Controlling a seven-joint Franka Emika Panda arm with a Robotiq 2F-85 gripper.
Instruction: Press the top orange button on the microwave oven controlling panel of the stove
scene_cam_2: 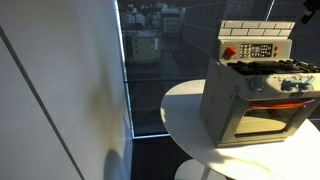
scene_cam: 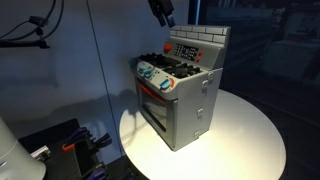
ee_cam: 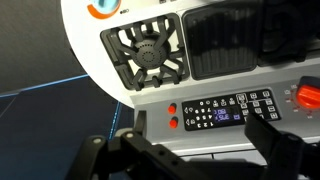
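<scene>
Holds the two dark fingers point(ee_cam: 95, 152) wide apart along the bottom of the wrist view, with nothing clamped between them. Hangs the gripper point(ee_cam: 180, 150) in the air over the grey panel point(ee_cam: 225, 108), touching neither it nor anything else. Looks down on the stove from its back side, so that the burner point(ee_cam: 148, 55) stands above the panel in that picture. Shows the top orange button point(ee_cam: 172, 122) at the panel's left end in the wrist view, just above the gap between the fingers. Places it nearer to the burner than the second orange button point(ee_cam: 172, 108), which sits just beside it. Shows a small display point(ee_cam: 222, 115) and rows of dark keys point(ee_cam: 255, 100) to the right of the pair, and a big red button point(ee_cam: 308, 96) at the picture's right edge.

In an exterior view, hangs the gripper point(scene_cam: 162, 12) at the top edge, above the upright panel point(scene_cam: 185, 50) and well clear of it. In an exterior view, sets the gripper point(scene_cam_2: 312, 8) in the top right corner, over the stove point(scene_cam_2: 255, 95). Stands the stove upright on a round white table point(scene_cam: 250, 140), with knobs point(scene_cam: 155, 75) along its front and the oven door point(scene_cam_2: 265, 118) below them. Leaves both orange buttons small but visible in both exterior views.
</scene>
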